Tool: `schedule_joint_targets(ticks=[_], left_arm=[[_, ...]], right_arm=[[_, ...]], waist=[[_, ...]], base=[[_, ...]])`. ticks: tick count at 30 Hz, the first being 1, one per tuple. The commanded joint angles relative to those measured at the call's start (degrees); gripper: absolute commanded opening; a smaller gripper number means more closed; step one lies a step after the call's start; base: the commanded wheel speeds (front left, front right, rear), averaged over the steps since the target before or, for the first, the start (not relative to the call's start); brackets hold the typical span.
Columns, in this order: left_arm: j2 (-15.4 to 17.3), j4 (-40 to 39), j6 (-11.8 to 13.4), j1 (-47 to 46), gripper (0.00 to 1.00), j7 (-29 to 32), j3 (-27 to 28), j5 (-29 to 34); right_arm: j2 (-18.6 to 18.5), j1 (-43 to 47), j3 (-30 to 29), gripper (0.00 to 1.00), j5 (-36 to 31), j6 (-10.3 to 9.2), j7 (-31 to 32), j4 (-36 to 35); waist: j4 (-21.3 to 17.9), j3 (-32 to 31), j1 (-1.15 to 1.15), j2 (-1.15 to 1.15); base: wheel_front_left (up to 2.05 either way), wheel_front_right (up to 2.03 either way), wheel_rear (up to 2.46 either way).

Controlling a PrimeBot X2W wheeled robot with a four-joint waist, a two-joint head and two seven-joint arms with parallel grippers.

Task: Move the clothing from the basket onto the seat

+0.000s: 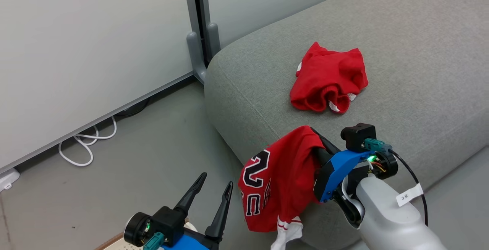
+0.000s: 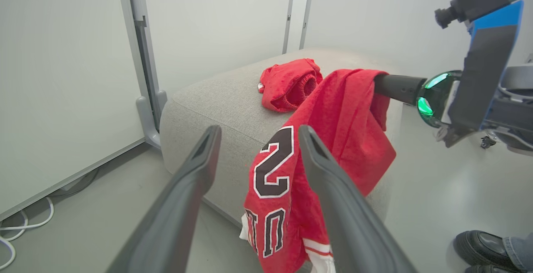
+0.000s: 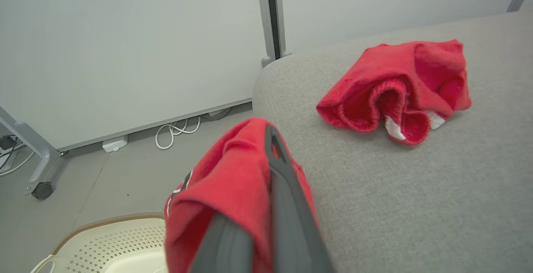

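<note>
One large grey fabric seat cushion (image 1: 420, 51) with rounded edges and stitched seams stands on a grey floor before pale wall panels. Below its front corner, part of the oval cream-white perforated plastic basket (image 3: 120, 235) with a brown woven-look rim shows at the bottom of the right wrist view. A red jersey with black-and-white lettering and white striped trim (image 1: 282, 173) hangs from the right end effector (image 3: 268, 137), whose long dark fingers are pinched together on a fold of the cloth. The jersey is raised at the seat's front edge and its lower part dangles down past the cushion's side; whether it touches the fabric cannot be told. A plain red crumpled garment with small white bits (image 1: 328, 80) lies on top of the seat, apart from the jersey. The left end effector (image 1: 216, 180) is raised high over the floor just beside the jersey, its fingers spread wide and holding nothing. A white cable (image 1: 86, 143) loops on the floor by the wall, and a person's black shoe (image 2: 479, 246) shows at the lower right of the left wrist view.
</note>
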Motion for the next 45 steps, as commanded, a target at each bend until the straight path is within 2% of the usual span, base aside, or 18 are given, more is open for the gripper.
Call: schedule_joint_targets(ticks=[1,19,30,36,40,45], left_arm=[[0.2,0.0,-0.4,-0.4,1.00,-0.3,0.4,0.4],[1.1,0.3,-0.4,-2.2,1.00,-0.3,-2.0,-0.7],[3.0,-2.2,-0.3,-1.7,1.00,-0.3,-1.0,1.0],[5.7,-4.9,-0.3,-4.2,1.00,-0.3,-1.8,2.2],[8.4,-7.1,-0.3,-7.0,1.00,0.4,-2.8,2.9],[11.8,-11.8,-0.3,-10.1,1.00,2.7,-3.0,3.7]], right_arm=[[-0.1,-0.2,-0.1,0.00,-0.1,0.03,-0.3,-0.3],[-0.2,0.8,-2.7,0.00,-0.9,0.03,-0.4,-1.1],[-1.7,-10.2,-7.2,0.00,-0.1,0.03,1.4,-2.4],[-5.5,-19.5,-12.6,0.00,1.6,0.03,3.6,-4.5],[-9.1,-25.5,-18.0,0.00,3.5,0.03,5.1,-6.6],[-13.2,-30.9,-24.8,0.00,2.8,0.03,5.6,-8.6]], waist=[[-0.5,0.2,0.00,0.00],[-1.9,1.4,0.00,0.00],[-2.6,5.6,0.00,0.00],[-1.4,12.1,0.00,0.00],[-0.3,17.4,0.00,0.00],[0.4,24.4,0.00,0.00]], base=[[0.00,0.00,0.00],[0.00,0.00,0.00],[0.00,0.00,0.00],[0.00,0.00,0.00],[0.00,0.00,0.00],[0.00,0.00,0.00]])
